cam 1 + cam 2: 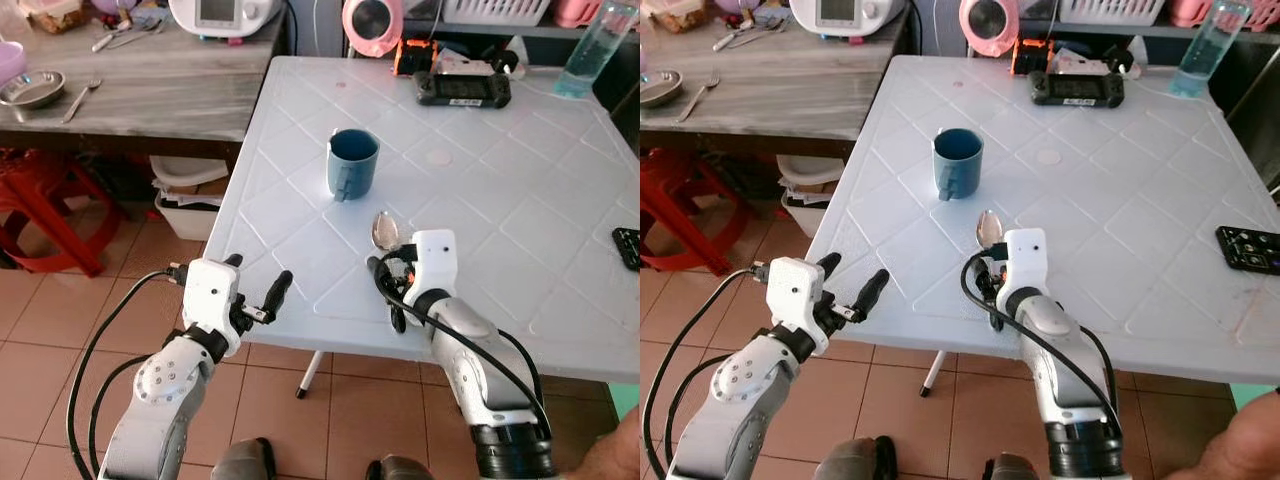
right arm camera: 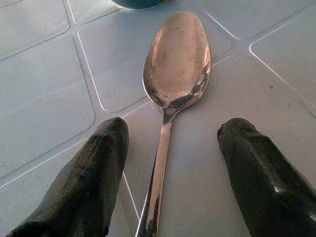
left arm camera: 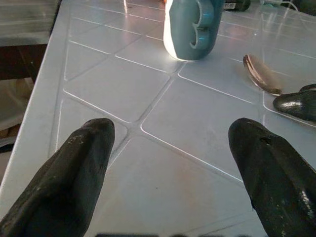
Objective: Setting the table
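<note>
Two fingers, right gripper: spread, shiny metal spoon lying between them on white plastic table.
Left gripper: fingers spread, dark blue mug beyond them.

Even daylight fills both head views, sharp throughout, with only faint shadows on the pale bench. Ahead of the right end effector, the spoon bowl carries soft glare. Beyond the left end effector the bench sheen brightens, and the near fingertips look blurred.
</note>
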Controlling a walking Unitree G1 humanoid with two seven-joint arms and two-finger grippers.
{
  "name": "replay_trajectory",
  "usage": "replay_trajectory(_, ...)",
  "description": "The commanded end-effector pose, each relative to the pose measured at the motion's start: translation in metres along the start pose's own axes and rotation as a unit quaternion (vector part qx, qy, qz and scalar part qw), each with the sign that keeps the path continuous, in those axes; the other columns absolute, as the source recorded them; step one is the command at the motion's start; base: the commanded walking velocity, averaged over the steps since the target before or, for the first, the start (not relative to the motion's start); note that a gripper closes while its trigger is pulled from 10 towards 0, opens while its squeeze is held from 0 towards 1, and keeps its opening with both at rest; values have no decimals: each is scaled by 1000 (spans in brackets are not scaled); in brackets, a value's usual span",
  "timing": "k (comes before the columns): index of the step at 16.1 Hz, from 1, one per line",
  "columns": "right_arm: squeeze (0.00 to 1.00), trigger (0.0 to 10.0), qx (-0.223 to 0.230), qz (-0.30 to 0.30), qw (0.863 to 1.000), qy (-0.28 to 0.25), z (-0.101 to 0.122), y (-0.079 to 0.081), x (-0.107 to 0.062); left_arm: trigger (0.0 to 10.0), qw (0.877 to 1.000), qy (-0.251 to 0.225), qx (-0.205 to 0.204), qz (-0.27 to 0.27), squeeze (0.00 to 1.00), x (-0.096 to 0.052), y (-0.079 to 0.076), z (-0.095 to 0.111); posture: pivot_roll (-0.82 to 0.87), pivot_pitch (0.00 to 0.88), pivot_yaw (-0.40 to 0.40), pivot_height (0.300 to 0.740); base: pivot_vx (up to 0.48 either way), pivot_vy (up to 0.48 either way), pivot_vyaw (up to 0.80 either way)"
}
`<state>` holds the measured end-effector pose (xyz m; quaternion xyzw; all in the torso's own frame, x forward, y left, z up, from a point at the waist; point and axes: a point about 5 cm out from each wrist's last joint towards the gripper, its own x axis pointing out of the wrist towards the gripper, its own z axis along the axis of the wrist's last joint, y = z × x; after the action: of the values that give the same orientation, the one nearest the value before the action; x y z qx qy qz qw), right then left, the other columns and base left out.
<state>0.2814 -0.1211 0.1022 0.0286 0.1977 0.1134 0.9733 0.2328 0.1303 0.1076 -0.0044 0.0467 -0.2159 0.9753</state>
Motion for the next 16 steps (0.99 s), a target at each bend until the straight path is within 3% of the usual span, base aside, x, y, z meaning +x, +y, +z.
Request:
replay_trajectory(1, 0, 4549, 5, 13, 997, 70, -25, 4, 3, 10000, 1000, 6, 7, -3, 0, 1, 0, 0, 67, 94, 29, 740, 0, 0, 0)
replay_trajectory(2, 0, 2706, 1, 17, 997, 76, -24, 2, 6, 10000, 1000, 8, 8, -5, 0, 2, -1, -1, 67, 92, 28, 740, 0, 0, 0)
replay_trajectory(3, 0, 0, -9, 16, 996, 85, -23, -2, 9, 10000, 1000, 11, 8, -8, 0, 2, -1, -1, 67, 91, 25, 740, 0, 0, 0)
replay_trajectory(7, 0, 0, -11, 14, 995, 102, -30, -6, 8, 10000, 1000, 15, 7, -10, 0, 2, -3, -3, 68, 86, 18, 740, 0, 0, 0)
replay_trajectory(11, 0, 0, 22, 8, 991, 128, -43, -8, 5, 10000, 1000, 19, 8, -15, 0, 2, -3, -5, 71, 85, 17, 740, 0, 0, 0)
replay_trajectory(16, 0, 0, 53, -21, 990, 130, -44, -16, 5, 10000, 1000, 20, 11, -19, 0, 2, -3, -5, 71, 80, 24, 740, 0, 0, 0)
